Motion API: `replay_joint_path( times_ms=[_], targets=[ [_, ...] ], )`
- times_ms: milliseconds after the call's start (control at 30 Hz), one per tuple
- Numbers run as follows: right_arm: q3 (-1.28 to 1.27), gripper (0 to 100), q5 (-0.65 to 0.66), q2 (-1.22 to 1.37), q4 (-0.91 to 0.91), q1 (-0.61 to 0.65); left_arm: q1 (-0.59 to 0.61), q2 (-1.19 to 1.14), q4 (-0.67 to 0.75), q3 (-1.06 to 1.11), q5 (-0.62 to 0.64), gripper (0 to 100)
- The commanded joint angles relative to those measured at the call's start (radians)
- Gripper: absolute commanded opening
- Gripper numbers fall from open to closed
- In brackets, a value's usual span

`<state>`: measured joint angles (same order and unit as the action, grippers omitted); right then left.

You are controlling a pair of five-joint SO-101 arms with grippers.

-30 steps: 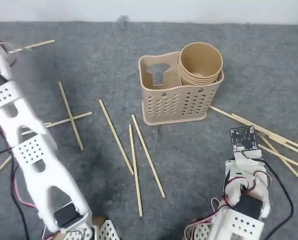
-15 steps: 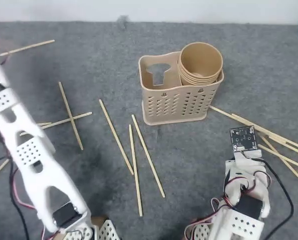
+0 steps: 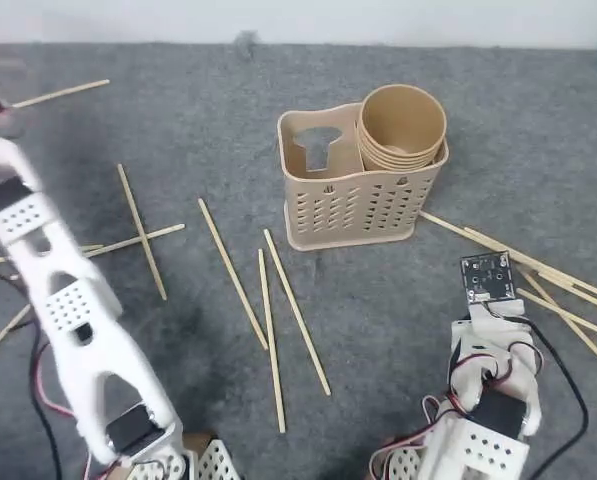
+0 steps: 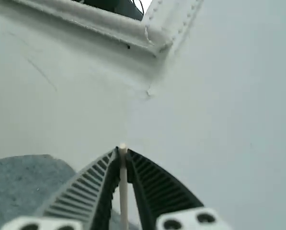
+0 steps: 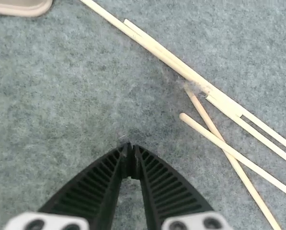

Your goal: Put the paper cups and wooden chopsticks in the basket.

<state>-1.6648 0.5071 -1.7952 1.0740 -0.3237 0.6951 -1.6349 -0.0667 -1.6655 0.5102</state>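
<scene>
A beige slotted basket (image 3: 348, 205) stands mid-table, and a stack of paper cups (image 3: 403, 125) sits in its right compartment. At the far left, my left gripper (image 4: 122, 155) is shut on a wooden chopstick (image 4: 123, 191); from above, another chopstick (image 3: 63, 93) lies to the right of the left arm's tip. My right gripper (image 5: 131, 148) is shut with nothing in it, low over the carpet beside several chopsticks (image 5: 181, 67) at the basket's right. Other loose chopsticks (image 3: 271, 340) lie in front of the basket.
Two crossed chopsticks (image 3: 141, 230) lie left of centre, near the left arm (image 3: 68, 310). More chopsticks (image 3: 518, 262) fan toward the right edge, beside the right arm (image 3: 488, 340). The floor is grey carpet, with a white wall behind.
The left arm has swung slightly to the right with the chopstick in its gripper. The right arm has not moved.
</scene>
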Motion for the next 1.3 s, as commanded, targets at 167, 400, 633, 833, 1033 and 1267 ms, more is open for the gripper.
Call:
replay_joint_path(
  times_ms=[167, 400, 633, 833, 1033, 1267],
  targets=[
    [-0.02, 0.9, 0.011, 0.01, 0.007, 0.012, -0.057, -0.072, 0.17, 0.025, -0.138, 1],
    [-0.02, 0.9, 0.011, 0.01, 0.007, 0.012, -0.034, -0.069, 0.0, -0.016, -0.143, 1],
    [-0.02, 0.9, 0.011, 0.01, 0.002, 0.012, -0.017, 0.083, -0.465, -0.013, -0.175, 1],
    [-0.02, 0.9, 0.011, 0.01, 0.002, 0.01, -0.034, 0.256, -0.878, -0.013, -0.176, 1],
    [-0.02, 0.9, 0.011, 0.008, 0.005, 0.01, -0.032, 0.356, -1.077, -0.013, -0.178, 1],
    [-0.02, 0.9, 0.011, 0.005, 0.007, 0.007, -0.017, 0.436, -1.244, -0.013, -0.226, 1]
  ],
)
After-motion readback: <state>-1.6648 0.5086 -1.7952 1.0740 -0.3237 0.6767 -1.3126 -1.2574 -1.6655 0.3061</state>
